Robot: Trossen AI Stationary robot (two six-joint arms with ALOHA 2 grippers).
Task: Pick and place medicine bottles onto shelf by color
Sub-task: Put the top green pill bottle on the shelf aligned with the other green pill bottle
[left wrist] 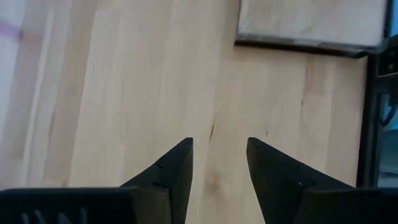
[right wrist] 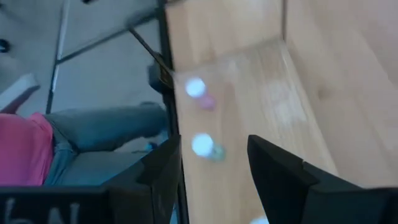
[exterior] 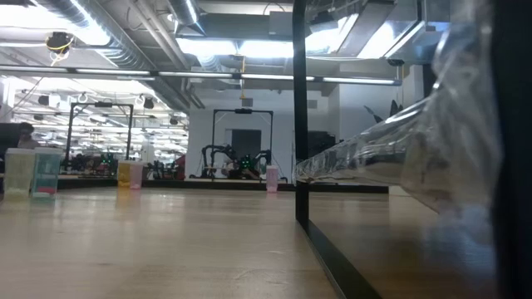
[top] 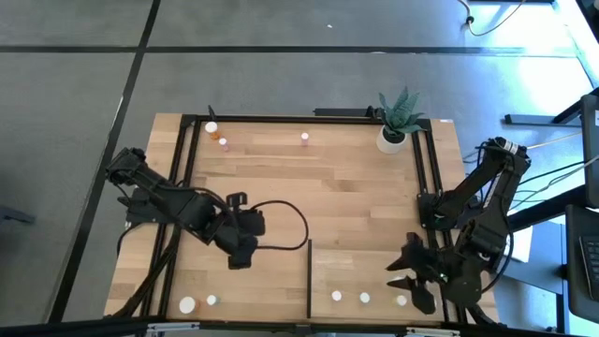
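Bottles (top: pixel 364 298) on the shelf (top: pixel 356 267) look too blurred to read; both claws, left (top: pixel 240 263) and right (top: pixel 401 276), are spread, empty.

Grey floor (top: pixel 281 75) w/ dark seams; ceiling ducts (exterior: pixel 108 41) & strip lights (exterior: pixel 208 46) over lab benches behind

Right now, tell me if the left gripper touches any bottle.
Apart. The left wrist view shows the left gripper open over bare tabletop, nothing between its fingers; the high view shows no bottle beside it.
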